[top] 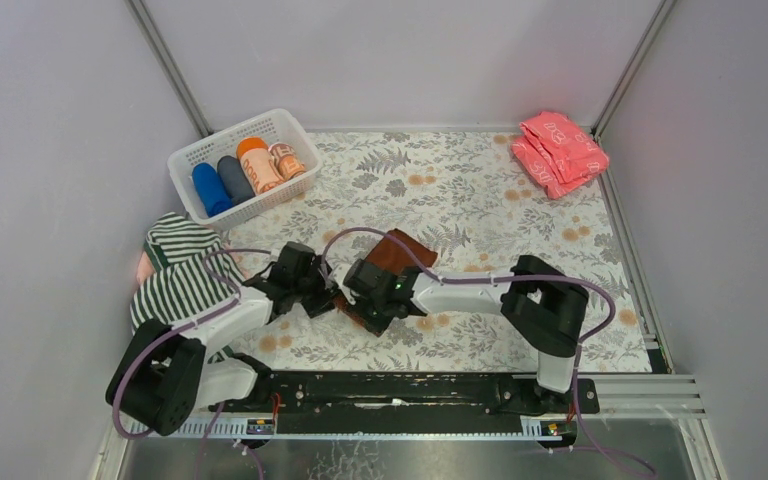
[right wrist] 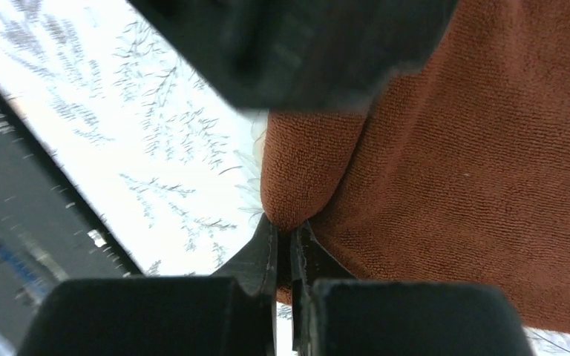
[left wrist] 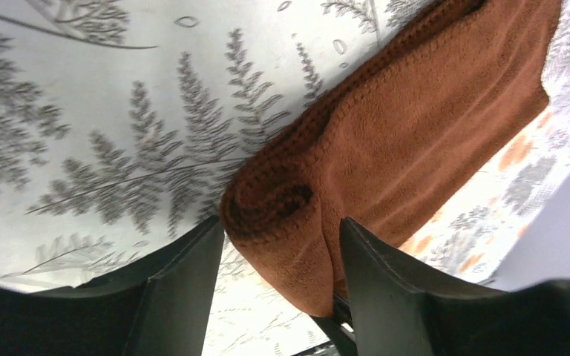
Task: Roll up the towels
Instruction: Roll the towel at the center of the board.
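Note:
The rust-brown towel (top: pixel 401 250) lies mid-table, and its near end is curled into a small roll (left wrist: pixel 282 215). My left gripper (top: pixel 326 300) is open. Its two dark fingers (left wrist: pixel 193 282) stand on either side of that rolled end (left wrist: pixel 282 222), the left tip just at the roll. My right gripper (top: pixel 363 308) comes in from the right and is shut on a fold of the same brown towel (right wrist: pixel 445 163). Cloth is pinched between its fingertips (right wrist: pixel 283 226). A dark-and-white striped towel (top: pixel 175 270) lies crumpled at the table's left edge.
A white basket (top: pixel 185 165) at the back left holds several rolled towels (top: pixel 245 170). A folded stack of pink cloths (top: pixel 560 150) sits at the back right corner. The black base rail (top: pixel 400 390) runs along the near edge. Grey walls close in both sides.

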Controlling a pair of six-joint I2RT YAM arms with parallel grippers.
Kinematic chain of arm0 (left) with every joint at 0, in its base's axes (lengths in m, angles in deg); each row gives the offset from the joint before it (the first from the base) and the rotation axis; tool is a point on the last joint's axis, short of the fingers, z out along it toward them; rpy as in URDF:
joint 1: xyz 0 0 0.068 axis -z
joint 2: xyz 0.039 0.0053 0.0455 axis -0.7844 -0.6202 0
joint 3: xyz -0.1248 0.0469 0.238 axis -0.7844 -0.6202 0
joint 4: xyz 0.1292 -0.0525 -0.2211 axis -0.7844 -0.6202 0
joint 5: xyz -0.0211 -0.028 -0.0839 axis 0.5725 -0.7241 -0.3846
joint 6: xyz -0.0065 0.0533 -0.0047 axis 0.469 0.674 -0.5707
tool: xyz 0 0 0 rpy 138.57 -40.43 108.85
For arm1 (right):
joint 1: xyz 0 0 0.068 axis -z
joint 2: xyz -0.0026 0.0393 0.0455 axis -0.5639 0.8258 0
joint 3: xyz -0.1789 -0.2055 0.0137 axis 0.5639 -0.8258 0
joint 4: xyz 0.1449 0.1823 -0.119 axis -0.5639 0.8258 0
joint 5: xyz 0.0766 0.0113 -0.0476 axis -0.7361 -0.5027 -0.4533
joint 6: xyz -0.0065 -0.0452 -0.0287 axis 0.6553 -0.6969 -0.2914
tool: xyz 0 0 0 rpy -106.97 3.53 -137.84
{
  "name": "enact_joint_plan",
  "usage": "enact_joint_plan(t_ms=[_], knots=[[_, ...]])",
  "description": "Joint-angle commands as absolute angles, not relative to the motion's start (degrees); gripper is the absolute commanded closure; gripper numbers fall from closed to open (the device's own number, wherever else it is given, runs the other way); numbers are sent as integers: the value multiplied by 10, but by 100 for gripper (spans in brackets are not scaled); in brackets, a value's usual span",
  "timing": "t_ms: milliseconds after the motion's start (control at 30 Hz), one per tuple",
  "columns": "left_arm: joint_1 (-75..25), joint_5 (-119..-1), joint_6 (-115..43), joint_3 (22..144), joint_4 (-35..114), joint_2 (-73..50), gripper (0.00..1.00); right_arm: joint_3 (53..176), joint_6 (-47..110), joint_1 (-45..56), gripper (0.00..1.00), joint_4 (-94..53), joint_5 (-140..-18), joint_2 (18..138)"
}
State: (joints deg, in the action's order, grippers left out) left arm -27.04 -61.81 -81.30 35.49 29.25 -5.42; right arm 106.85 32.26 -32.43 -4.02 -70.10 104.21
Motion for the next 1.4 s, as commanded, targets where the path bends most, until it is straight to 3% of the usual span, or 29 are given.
enact_joint_plan(t_ms=[0,200,500,900,1100,1200,1367], knots=[[-275,-573,-793,368,181,-13,40,1019,375,-280,100,-128,-918,1002],[-275,-574,-802,372,140,49,31,982,433,-210,100,-214,-1052,997],[-275,-594,-808,378,151,72,27,899,597,-128,100,-425,-1219,1049],[-275,-606,-804,393,240,-22,34,840,769,-70,98,-630,-1286,1145],[-275,-594,-800,394,265,-67,43,840,761,-65,93,-610,-1273,1145],[-275,-596,-796,392,276,-94,53,857,699,-65,83,-507,-1238,1107],[-275,-592,-794,385,282,-113,55,893,584,-71,67,-325,-1154,1025]])
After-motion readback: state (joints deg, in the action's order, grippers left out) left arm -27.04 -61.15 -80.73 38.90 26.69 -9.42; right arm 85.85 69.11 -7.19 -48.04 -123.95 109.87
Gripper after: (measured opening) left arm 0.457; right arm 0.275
